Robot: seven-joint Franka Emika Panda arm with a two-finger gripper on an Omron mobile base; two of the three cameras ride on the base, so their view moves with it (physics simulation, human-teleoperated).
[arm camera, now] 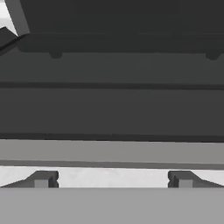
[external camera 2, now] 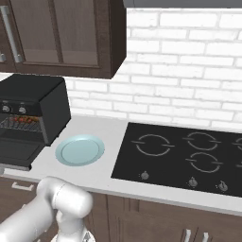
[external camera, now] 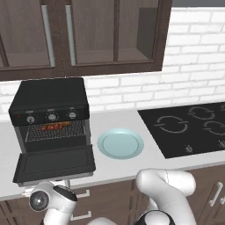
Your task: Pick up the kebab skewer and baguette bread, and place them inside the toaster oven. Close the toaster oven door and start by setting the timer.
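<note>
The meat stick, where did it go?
The meat stick lies on the wire rack inside the open black oven, at the left of the counter, just under the three knobs and left of the blue plate.

Soft, even light in a clean computer-drawn kitchen

The white brick wall (external camera: 193,66) and counter (external camera 2: 94,177) look bright, with no glare. Inside the toaster oven (external camera: 50,112) it is dark. A soft shadow sits under the cabinets (external camera: 83,72). The hand view is dim and grey. Edges look a little blocky.

Baguette bread indistinct beside the kebab skewer (external camera: 53,127) inside the toaster oven (external camera: 49,105); cooktop (external camera: 193,127) cropped at right.
</note>
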